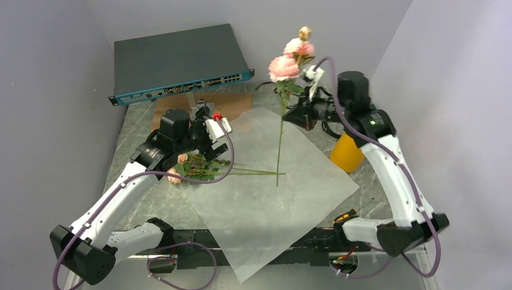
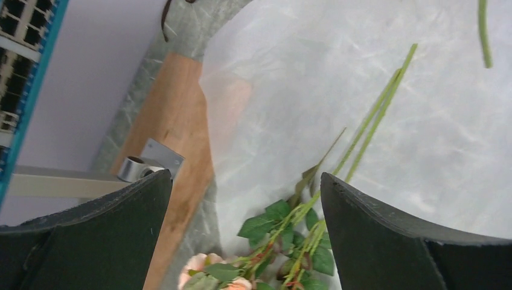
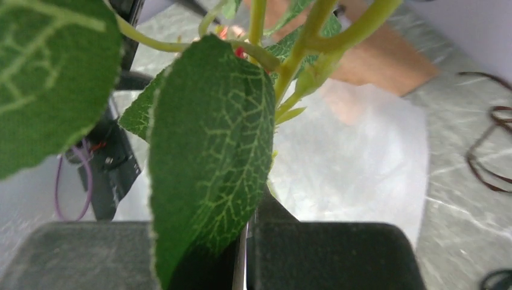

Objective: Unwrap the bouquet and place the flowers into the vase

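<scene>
**While right hand pinches one rose stem upright, left hand hangs open over the rest**

Right hand: clenched on the rose stem, gripping it just under the leaves. The right wrist view shows the dark pads closed together, with green stalk and leaves rising out of the gap. The stem hangs near vertical, with two pink blooms and a bud on top and the long bare end pointing down over the paper sheet. The tip looks just clear of the sheet, but I can't tell that from the top view.

Left hand: released, jaws wide apart, nothing between them. It sits above the remaining flowers, which lie flat at the sheet's left edge. Their peach heads and leaves are toward the left and their stems run right across the sheet. In the left wrist view the leaves and stems lie directly below the gap.

Paper sheet: spread flat on the counter, unwrapped, with one corner hanging over the near edge.

Vase: yellow-orange, stands on the counter just off the sheet's right corner. The right arm hides its top. It is well apart from the flowers lying on the sheet.

Other items: a thin brown ribbon lies loose on the counter. A brown board is partly under the sheet's far corner. A network switch sits at the back.
</scene>
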### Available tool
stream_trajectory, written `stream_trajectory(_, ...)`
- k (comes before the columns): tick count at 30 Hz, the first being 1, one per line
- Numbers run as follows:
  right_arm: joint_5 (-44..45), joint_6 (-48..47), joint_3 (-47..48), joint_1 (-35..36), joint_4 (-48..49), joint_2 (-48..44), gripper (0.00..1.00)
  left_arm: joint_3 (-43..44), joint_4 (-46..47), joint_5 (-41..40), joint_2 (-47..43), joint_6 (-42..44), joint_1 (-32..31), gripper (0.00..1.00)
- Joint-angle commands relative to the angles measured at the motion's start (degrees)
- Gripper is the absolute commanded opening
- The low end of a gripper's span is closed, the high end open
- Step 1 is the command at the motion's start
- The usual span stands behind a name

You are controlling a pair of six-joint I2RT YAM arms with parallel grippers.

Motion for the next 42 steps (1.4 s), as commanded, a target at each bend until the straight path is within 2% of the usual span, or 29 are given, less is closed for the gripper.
stream_trajectory(1, 6.54, 4.53, 3.98, -3.51, 3.49, -4.46, 0.00, 0.82, -0.49, 1.77, -1.43, -7.84, 0.16, 0.99)
stream_trajectory(8, 16.98, 8.40, 24.87, -7.46, -5.34, -2.89, 0.00, -2.31, 2.64, 1.71, -6.61, -14.63, 0.16, 0.99)
stream_trajectory(15, 27.52, 4.14, 39.99, -13.05, -10.22, -4.26, 0.00, -4.59, 1.46, 5.71, -12.56, -18.66, 0.20, 1.00)
stream_trajectory(20, 32.11, 3.23, 40.51, -19.98, -9.39, -9.08, 0.00, -5.22, 1.31, 5.89, -14.23, -17.95, 0.23, 0.99)
stream_trajectory(26, 32.74, 2.67, 39.16, -28.13, -10.91, -14.18, 0.00, -4.93, 2.35, 8.34, -12.78, -18.95, 0.34, 0.99)
stream_trajectory(31, 31.17, 5.77, 36.14, -37.31, -12.13, -17.81, 0.00, -4.23, 2.53, 9.16, -11.29, -18.25, 0.34, 0.99)
stream_trajectory(37, 31.12, 7.82, 35.31, -42.16, -11.24, -17.47, 0.00, -2.99, 1.44, 12.86, -9.95, -16.23, 0.34, 1.00)
stream_trajectory(42, 32.84, 8.96, 34.80, -43.24, -9.52, -15.14, 0.00, -1.92, 1.70, 12.19, -8.35, -15.58, 0.38, 0.99)
